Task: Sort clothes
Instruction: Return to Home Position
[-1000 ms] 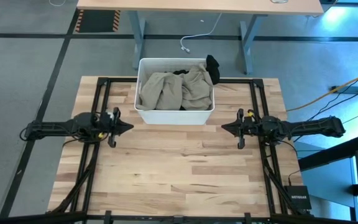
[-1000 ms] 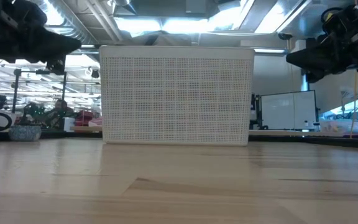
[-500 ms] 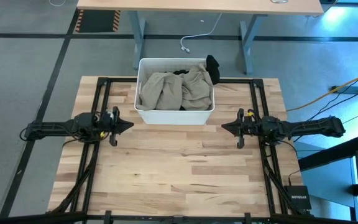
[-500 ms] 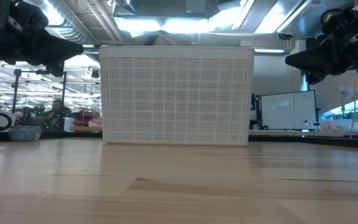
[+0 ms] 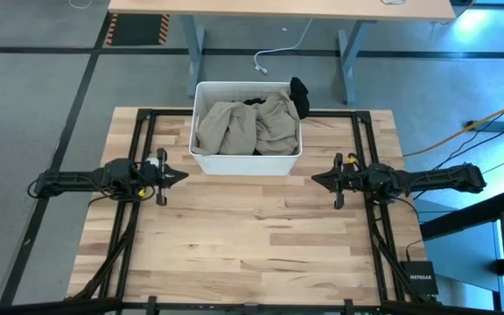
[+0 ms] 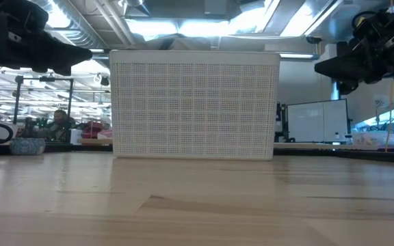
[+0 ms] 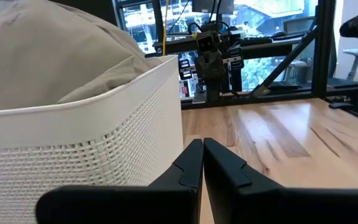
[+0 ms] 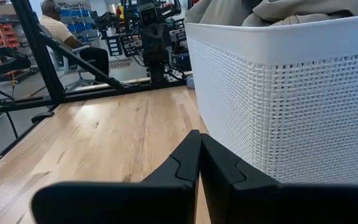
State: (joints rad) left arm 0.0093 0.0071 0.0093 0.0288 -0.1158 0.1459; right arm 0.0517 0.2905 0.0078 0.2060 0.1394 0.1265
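Note:
A white plastic tub [image 5: 246,163] stands at the table's far middle. Khaki-beige garments [image 5: 245,124] fill it to the rim, and a black garment [image 5: 298,94] hangs over its far right corner. The other clothes are hidden. My left gripper [image 5: 185,178] is shut and empty, above the table to the left of the tub's near corner; it also shows in its own wrist view [image 7: 202,144]. My right gripper [image 5: 313,181] is shut and empty, to the right of the tub; it also shows in its own wrist view [image 8: 199,135]. Both point toward each other.
Bare wooden tabletop [image 5: 252,245] lies between and in front of the arms. Black frame rails [image 5: 138,131] run along the table's left and right sides. A person [image 8: 58,28] sits in the room beyond the table's left side.

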